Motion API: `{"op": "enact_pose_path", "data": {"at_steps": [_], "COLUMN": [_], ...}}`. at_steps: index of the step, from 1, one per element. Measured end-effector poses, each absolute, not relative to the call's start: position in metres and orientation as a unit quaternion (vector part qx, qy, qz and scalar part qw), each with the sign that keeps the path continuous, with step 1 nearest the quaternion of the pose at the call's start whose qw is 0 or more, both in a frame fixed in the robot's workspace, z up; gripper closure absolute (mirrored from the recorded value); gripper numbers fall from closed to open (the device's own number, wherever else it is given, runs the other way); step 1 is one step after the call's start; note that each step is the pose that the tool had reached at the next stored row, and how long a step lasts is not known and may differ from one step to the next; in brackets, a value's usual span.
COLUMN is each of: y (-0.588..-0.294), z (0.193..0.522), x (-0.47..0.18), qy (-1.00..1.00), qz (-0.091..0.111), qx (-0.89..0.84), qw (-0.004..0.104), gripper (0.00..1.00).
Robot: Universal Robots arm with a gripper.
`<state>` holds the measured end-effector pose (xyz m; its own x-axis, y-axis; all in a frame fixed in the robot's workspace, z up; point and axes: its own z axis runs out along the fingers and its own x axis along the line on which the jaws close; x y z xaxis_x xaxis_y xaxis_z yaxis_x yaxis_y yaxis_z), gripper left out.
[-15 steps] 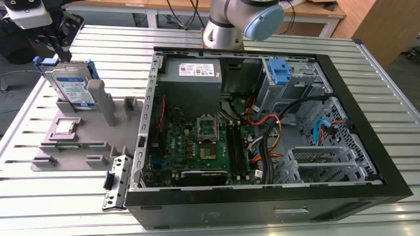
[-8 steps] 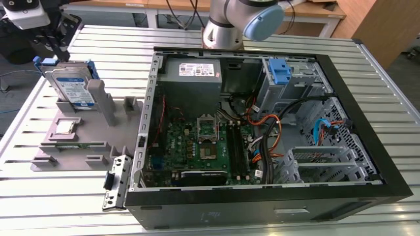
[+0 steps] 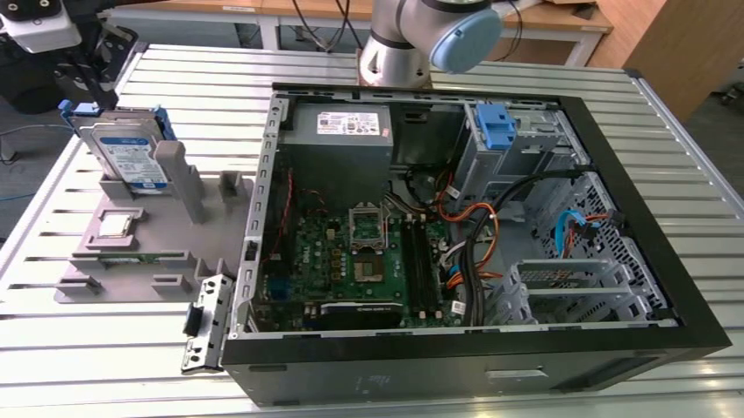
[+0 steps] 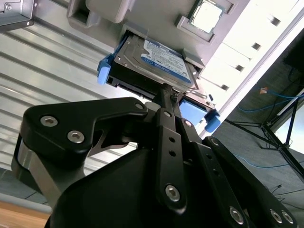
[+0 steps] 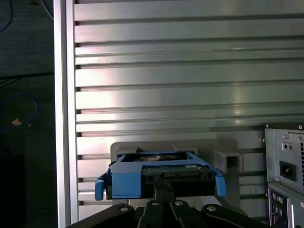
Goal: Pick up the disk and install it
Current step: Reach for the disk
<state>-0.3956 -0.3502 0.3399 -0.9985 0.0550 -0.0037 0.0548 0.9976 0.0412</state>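
At the exterior view's left, on the far side of the slatted metal table (image 3: pixel 465 70), you have the disk (image 3: pixel 128 152) standing on edge in a slot of a grey holder fixture (image 3: pixel 139 252). Its white-and-blue label faces the near side and its blue carrier frames it on both sides.

Your gripper (image 3: pixel 93 87) hangs just above the disk's upper edge. In both wrist views it sits right at that edge (image 4: pixel 167 92) (image 5: pixel 164 187), over the middle of the disk (image 4: pixel 159 59) (image 5: pixel 161 172). The gripper is clenched shut, but you cannot tell from these views whether it touches the carrier. The disk sits fully in the holder (image 4: pixel 133 14).

A processor chip (image 3: pixel 117 225) lies flat on the fixture, just nearer than the disk.

To the exterior view's right of the fixture, the open computer case (image 3: pixel 651 261) lies on its side, close beside the fixture. Inside it you see:
- the green motherboard (image 3: pixel 348 252) toward the near left
- the grey power supply (image 3: pixel 348 126) at the far left
- a blue bracket (image 3: pixel 494 126) upright in the drive cage at the far right

The arm's base (image 3: pixel 407 43) stands on the table just beyond the case.
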Motion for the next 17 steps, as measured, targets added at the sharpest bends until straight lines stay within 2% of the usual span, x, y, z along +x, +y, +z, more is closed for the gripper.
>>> {"op": "enact_pose_path", "data": {"at_steps": [17], "y": [-0.3501], "z": [0.3394], "x": [-0.3958], "qy": [1.0], "qz": [0.012], "qx": [0.019], "qw": [0.002], "gripper": [0.9]}}
